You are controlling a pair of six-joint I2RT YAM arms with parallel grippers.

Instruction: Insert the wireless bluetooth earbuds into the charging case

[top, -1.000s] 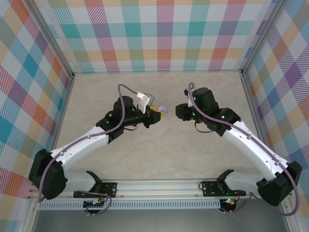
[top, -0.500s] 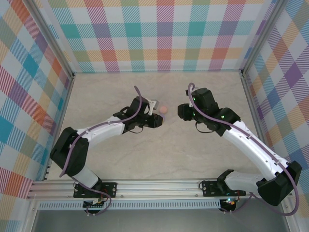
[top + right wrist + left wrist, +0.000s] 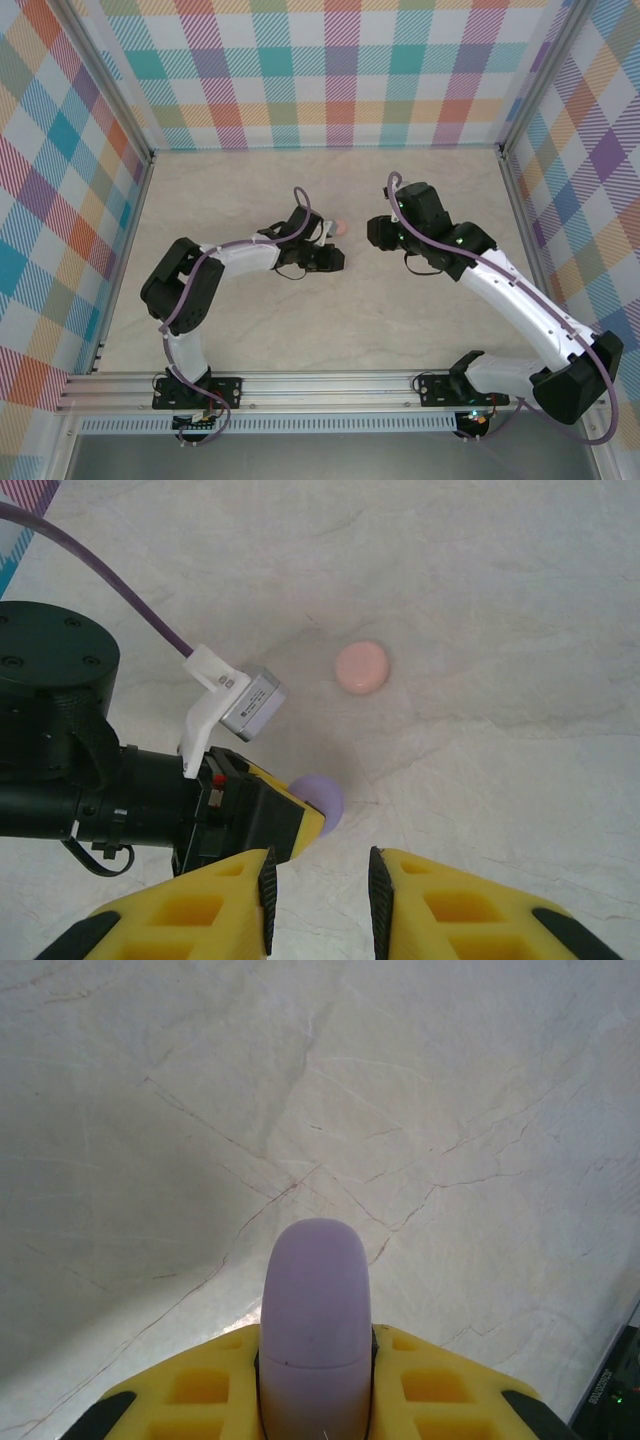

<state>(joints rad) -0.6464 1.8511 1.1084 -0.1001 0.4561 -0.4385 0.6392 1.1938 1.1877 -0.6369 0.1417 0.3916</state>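
Left gripper (image 3: 315, 1385): yellow fingers clamped on the lilac charging case (image 3: 315, 1290), which juts past their tips over the marble worktop (image 3: 450, 1110); whether it touches the surface cannot be told.

Right gripper (image 3: 320, 895): fingers apart, nothing between them, facing the left gripper.

Lilac charging case, seen from the right wrist: just ahead of the right gripper's fingertips.

Pink disc (image 3: 361, 667): flat on the worktop, farther ahead of the right gripper, apart from the lilac case.

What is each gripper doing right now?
Left gripper: shut on the lilac disc.
Right gripper: jaws open, holding nothing.
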